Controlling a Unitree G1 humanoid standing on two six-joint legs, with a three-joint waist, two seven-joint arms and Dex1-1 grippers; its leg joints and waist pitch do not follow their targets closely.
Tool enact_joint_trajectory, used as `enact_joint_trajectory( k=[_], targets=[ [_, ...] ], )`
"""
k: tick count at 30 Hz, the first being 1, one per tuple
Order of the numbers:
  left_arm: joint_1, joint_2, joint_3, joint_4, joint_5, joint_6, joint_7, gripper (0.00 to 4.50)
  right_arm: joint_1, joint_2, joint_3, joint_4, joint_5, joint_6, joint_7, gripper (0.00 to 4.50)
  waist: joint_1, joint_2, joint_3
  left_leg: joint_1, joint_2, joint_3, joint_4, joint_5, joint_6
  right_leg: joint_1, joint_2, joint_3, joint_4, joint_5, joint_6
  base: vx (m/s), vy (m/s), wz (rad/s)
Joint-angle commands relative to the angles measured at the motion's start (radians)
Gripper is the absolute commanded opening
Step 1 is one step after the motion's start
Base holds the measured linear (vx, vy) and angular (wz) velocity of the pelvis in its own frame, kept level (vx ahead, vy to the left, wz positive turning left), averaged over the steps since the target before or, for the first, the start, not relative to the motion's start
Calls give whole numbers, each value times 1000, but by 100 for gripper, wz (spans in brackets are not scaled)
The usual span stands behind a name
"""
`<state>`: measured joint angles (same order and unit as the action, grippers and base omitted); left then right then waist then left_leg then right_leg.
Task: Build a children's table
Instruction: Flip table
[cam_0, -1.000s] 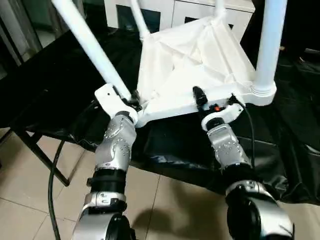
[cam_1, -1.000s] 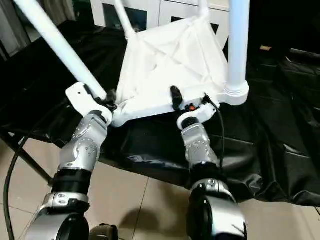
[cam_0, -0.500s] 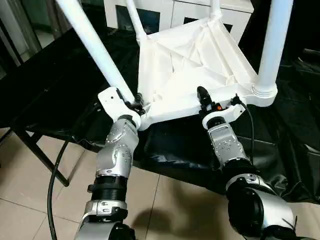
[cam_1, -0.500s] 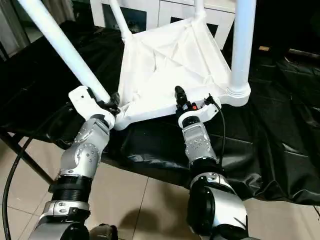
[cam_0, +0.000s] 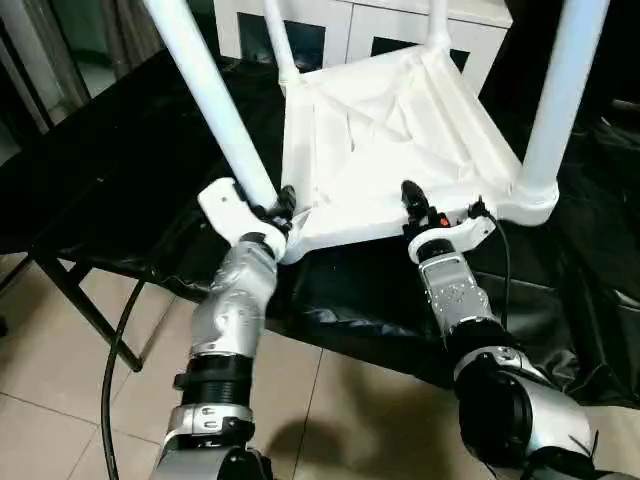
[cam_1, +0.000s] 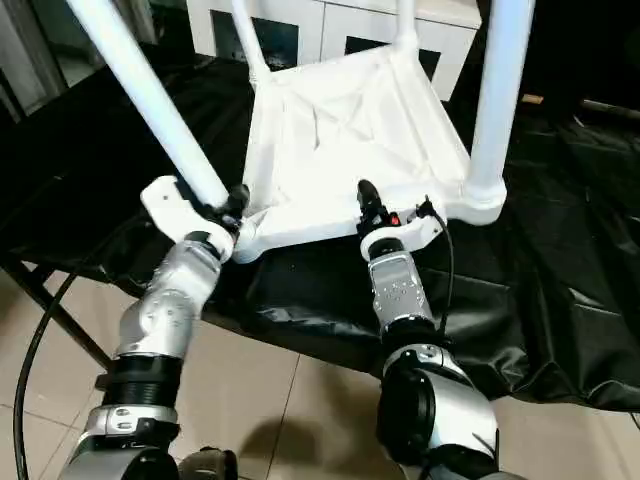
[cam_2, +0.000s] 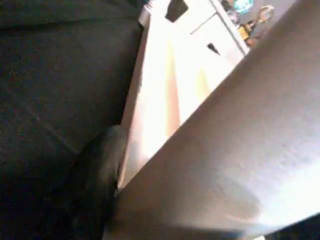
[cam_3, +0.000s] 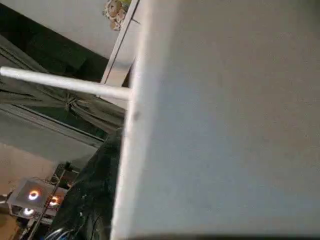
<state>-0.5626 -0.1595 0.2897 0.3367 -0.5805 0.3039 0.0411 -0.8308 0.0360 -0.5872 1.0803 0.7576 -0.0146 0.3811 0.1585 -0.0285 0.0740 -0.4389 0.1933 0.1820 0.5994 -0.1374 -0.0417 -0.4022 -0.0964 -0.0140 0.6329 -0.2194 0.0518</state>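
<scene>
The children's table lies upside down on a desk draped in black plastic sheeting, its ribbed, X-braced underside facing up and its near rim tipped up off the sheet at the desk's near edge. Four white tube legs stand in the corner sockets: the near-left leg leans away to the left, the near-right leg rises almost straight, and two thinner-looking far legs stand at the back corners.

The left gripper sits at the near-left corner socket, at the foot of the leaning leg; its black fingers stand spread on either side of that corner, and whether they press on it cannot be told. The right gripper reaches onto the near rim of the top, one black finger lying over the white edge; whether it pinches the rim cannot be told.

Behind the desk stands a white cabinet with glass doors. Tiled floor shows below, with a black cable hanging beside the left forearm. No readable writing or brand mark appears anywhere.
</scene>
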Motion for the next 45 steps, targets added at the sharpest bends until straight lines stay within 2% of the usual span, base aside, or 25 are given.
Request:
enact_joint_trajectory(
  k=[1, 2, 9, 11, 12, 16, 18, 19, 20, 21, 22, 23, 24, 26, 27, 28, 32, 33, 34, 35, 37, 39, 40, 44, 45],
  targets=[
    [2, -29, 36, -76, -85, 1, -67, 406, -2, -56, -24, -17, -5, -60, -36, 208, 0, 4, -92, 52, 27, -2, -66, -152, 27, 39, -32, 3, -49, 123, -248, 0, 0, 0],
    [31, -4, 57, -121, -139, 2, -127, 406, 6, -73, -33, -31, 0, -63, -36, 208, 1, 3, -92, 52, 28, -2, -66, -151, 22, 40, -34, 2, -48, 130, -254, 0, 0, 0],
    [133, 69, 124, -243, -234, -1, -235, 406, 28, -139, -65, -86, 3, -73, -50, 204, -6, 1, -92, 48, 28, 0, -67, -151, 26, 40, -32, 3, -49, 115, -244, 0, 0, 0],
    [159, 82, 140, -275, -258, 3, -255, 406, 43, -157, -64, -111, -7, -70, -55, 201, 2, 6, -90, 62, 33, 6, -67, -195, 8, 30, -28, 4, -55, 79, -242, 0, 0, 0],
    [160, 83, 140, -276, -259, 3, -255, 406, 43, -157, -64, -112, -8, -70, -55, 201, 5, 5, -89, 61, 34, 6, -68, -199, 5, 31, -28, 5, -55, 75, -236, 0, 0, 0],
    [208, 101, 173, -320, -293, 22, -274, 406, 90, -179, -56, -204, -21, -64, -69, 199, 27, 15, -93, 70, 34, 13, -67, -218, -35, 27, -20, 7, -58, 51, -159, 0, 0, 0],
    [228, 103, 175, -330, -308, 26, -274, 406, 112, -183, -58, -247, -23, -63, -81, 199, 29, 19, -94, 71, 33, 13, -69, -229, -49, 24, -19, 6, -61, 37, -131, 0, 0, 0],
    [241, 107, 164, -339, -319, 39, -284, 406, 127, -186, -56, -274, -28, -60, -88, 199, 27, 15, -91, 69, 33, 13, -73, -258, -60, 21, -21, 6, -66, 0, -123, 0, 0, 0],
    [253, 116, 145, -351, -326, 58, -303, 406, 140, -189, -53, -299, -31, -55, -95, 199, 28, 14, -91, 69, 33, 13, -76, -289, -72, 20, -24, 6, -69, -50, -116, 0, 0, 0],
    [263, 134, 106, -363, -304, 80, -328, 406, 157, -196, -40, -330, -47, -46, -101, 199, 24, 20, -87, 67, 32, 11, -81, -316, -85, 17, -26, 5, -74, -104, -105, 0, 0, 0],
    [273, 158, 60, -377, -270, 94, -361, 406, 174, -204, -23, -361, -69, -36, -109, 199, 22, 17, -88, 68, 32, 12, -82, -331, -89, 15, -26, 5, -78, -128, -95, 0, 0, 0],
    [278, 178, 24, -387, -238, 100, -385, 406, 186, -211, -8, -385, -88, -30, -115, 199, 15, 14, -86, 63, 32, 8, -86, -347, -91, 18, -27, 4, -79, -161, -80, 0, 0, 0],
    [278, 178, 24, -387, -238, 100, -385, 406, 186, -211, -8, -385, -88, -30, -115, 199, 11, 13, -87, 61, 32, 7, -87, -347, -96, 18, -29, 5, -81, -177, -69, 0, 0, 0],
    [278, 244, -80, -413, -126, 82, -453, 406, 223, -234, 28, -469, -130, 4, -139, 199, 3, 17, -84, 60, 29, 7, -88, -344, -93, 13, -27, 6, -88, -194, -48, 0, 0, 0],
    [271, 266, -115, -420, -76, 57, -475, 406, 240, -243, 35, -514, -138, 24, -148, 199, -6, 14, -86, 56, 28, 7, -88, -329, -93, 18, -28, 6, -84, -184, -43, 0, 0, 0],
    [271, 266, -115, -420, -76, 57, -475, 406, 240, -243, 35, -514, -138, 24, -148, 199, -9, 12, -84, 52, 27, 7, -88, -320, -91, 19, -28, 6, -89, -188, -39, 0, 0, 0],
    [248, 319, -195, -444, -5, 7, -553, 406, 289, -265, 61, -614, -157, 67, -177, 199, -24, 14, -87, 50, 24, 10, -84, -307, -82, 17, -30, 8, -90, -211, -48, 0, 0, 0],
    [243, 345, -223, -455, 10, -3, -592, 406, 303, -273, 67, -639, -171, 72, -194, 199, -24, 21, -90, 51, 24, 9, -83, -296, -81, 18, -29, 8, -88, -201, -48, 0, 0, 0],
    [242, 353, -232, -458, 14, -6, -605, 406, 307, -275, 70, -647, -175, 74, -201, 199, -28, 18, -91, 50, 23, 10, -81, -278, -75, 17, -26, 6, -84, -171, -51, 0, 0, 0],
    [241, 365, -245, -464, 21, -9, -623, 406, 313, -279, 73, -658, -180, 76, -208, 199, -29, 20, -92, 50, 22, 12, -80, -263, -72, 17, -24, 6, -81, -146, -63, 0, 0, 0],
    [246, 409, -292, -497, 31, 4, -693, 406, 327, -288, 78, -693, -185, 91, -231, 199, -27, 22, -93, 54, 23, 13, -78, -254, -65, 16, -24, 6, -80, -131, -71, 0, 0, 0],
    [250, 487, -370, -539, 59, 42, -793, 406, 337, -306, 95, -723, -209, 108, -239, 199, -28, 18, -93, 52, 21, 16, -75, -240, -46, 15, -22, 7, -79, -125, -81, 0, 0, 0],
    [247, 505, -390, -546, 71, 50, -813, 406, 339, -314, 109, -727, -226, 114, -240, 199, -28, 23, -94, 54, 21, 16, -75, -237, -40, 14, -22, 7, -77, -139, -81, 0, 0, 0],
    [201, 528, -438, -538, 124, 52, -811, 406, 327, -330, 168, -738, -278, 140, -246, 199, -32, 24, -91, 57, 21, 17, -79, -285, -64, 10, -23, 10, -85, -207, -79, 0, 0, 0],
    [191, 522, -439, -528, 135, 54, -795, 406, 323, -332, 175, -737, -289, 143, -258, 199, -33, 21, -90, 57, 21, 17, -79, -298, -72, 10, -24, 10, -85, -220, -77, 0, 0, 0]
  ],
)
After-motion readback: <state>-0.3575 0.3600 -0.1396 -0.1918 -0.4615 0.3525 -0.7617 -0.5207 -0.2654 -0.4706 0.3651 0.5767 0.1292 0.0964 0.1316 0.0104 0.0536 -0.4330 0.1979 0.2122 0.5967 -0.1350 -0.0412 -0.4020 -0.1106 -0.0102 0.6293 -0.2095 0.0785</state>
